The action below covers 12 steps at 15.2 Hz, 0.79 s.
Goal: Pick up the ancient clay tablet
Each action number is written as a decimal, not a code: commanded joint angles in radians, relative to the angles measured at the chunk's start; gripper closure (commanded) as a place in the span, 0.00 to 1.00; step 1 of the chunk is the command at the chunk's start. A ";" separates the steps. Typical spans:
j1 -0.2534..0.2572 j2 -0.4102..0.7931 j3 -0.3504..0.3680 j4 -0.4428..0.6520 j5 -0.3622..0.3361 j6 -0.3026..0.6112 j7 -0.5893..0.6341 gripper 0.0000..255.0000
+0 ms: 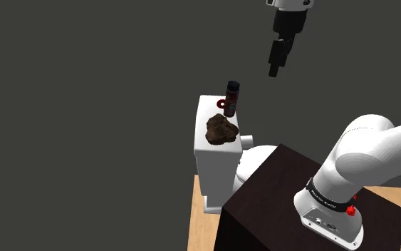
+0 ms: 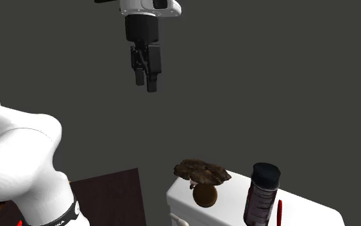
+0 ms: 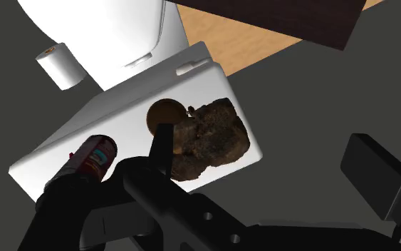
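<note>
With its fingers apart, the all-black two-finger gripper (image 1: 274, 70) hangs high above the lumpy dark-brown clay tablet (image 1: 221, 130), which lies on the white toilet-tank lid (image 1: 206, 110) toward the end opposite the dark red-labelled bottle (image 1: 232, 95), so it should move sideways, away from the arm's base, as it descends and straddle the lump's narrower width.

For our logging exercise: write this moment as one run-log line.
phase: pre-grasp | jaws: open, empty, well above tablet | tablet: on toilet tank, beside bottle | grasp: not yet

The tablet (image 1: 221, 130) looks rough, lumpy and matt brown; the toilet tank (image 1: 213, 171) smooth white; the bottle (image 2: 261, 196) dark and glossy; the floor (image 1: 202, 232) pale wood.
</note>
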 commanded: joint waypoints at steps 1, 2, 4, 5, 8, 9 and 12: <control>0.000 0.000 0.000 0.000 0.000 0.000 0.000 0.00; -0.005 0.019 -0.028 -0.011 0.016 0.031 -0.009 0.00; -0.013 0.061 -0.084 -0.030 0.050 0.092 -0.031 0.00; -0.016 0.085 -0.111 -0.038 0.068 0.122 -0.043 0.00; -0.019 0.164 -0.192 -0.057 0.133 0.209 -0.088 0.00; -0.019 0.194 -0.219 -0.060 0.157 0.236 -0.105 0.00; -0.012 0.292 -0.298 -0.064 0.243 0.311 -0.168 0.00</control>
